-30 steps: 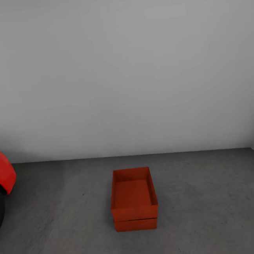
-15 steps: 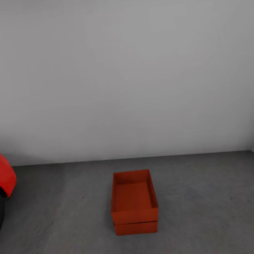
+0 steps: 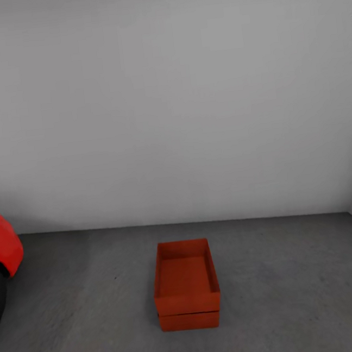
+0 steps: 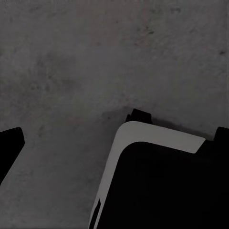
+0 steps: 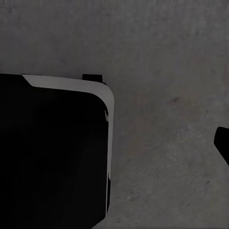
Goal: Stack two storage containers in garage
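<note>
Head view showed a red car [image 3: 2, 247] at far left, apart from the two storage containers [image 3: 186, 286], stacked on the grey floor [image 3: 299, 293] mid-scene, well short of the white wall [image 3: 167, 100]. Bare concrete lay around them. Both grippers' fingers were spread.
</note>
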{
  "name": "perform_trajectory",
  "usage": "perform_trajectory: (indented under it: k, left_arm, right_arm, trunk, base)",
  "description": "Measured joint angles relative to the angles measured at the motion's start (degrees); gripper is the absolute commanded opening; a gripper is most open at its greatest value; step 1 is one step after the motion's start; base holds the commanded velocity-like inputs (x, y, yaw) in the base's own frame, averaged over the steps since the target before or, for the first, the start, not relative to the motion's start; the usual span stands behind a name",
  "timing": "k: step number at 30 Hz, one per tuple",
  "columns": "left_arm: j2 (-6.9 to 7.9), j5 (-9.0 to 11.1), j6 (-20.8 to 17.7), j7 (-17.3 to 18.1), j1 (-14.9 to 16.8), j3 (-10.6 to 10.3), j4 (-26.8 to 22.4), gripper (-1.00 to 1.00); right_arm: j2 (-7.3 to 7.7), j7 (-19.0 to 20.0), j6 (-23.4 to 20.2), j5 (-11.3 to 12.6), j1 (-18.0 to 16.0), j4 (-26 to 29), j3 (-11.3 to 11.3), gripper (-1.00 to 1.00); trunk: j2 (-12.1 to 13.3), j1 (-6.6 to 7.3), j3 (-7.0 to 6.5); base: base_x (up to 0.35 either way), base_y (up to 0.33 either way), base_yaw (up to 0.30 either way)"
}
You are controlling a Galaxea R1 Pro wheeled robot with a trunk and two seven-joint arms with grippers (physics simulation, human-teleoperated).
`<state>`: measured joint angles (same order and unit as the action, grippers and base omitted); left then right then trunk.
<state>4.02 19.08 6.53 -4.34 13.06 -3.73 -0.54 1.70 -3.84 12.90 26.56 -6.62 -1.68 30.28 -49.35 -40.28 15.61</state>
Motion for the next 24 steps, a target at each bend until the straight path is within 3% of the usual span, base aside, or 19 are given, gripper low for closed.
perform_trajectory:
  k: [24]
  left_arm:
    - [0.0, 0.0, 0.0, 0.0, 0.0, 0.0, 0.0, 1.0]
  right_arm:
    - [-0.09, 0.0, 0.1, 0.0, 0.0, 0.0, 0.0, 1.0]
  trunk:
    - [0.0, 0.0, -2.24]
  base:
    - [0.0, 0.0, 0.0]
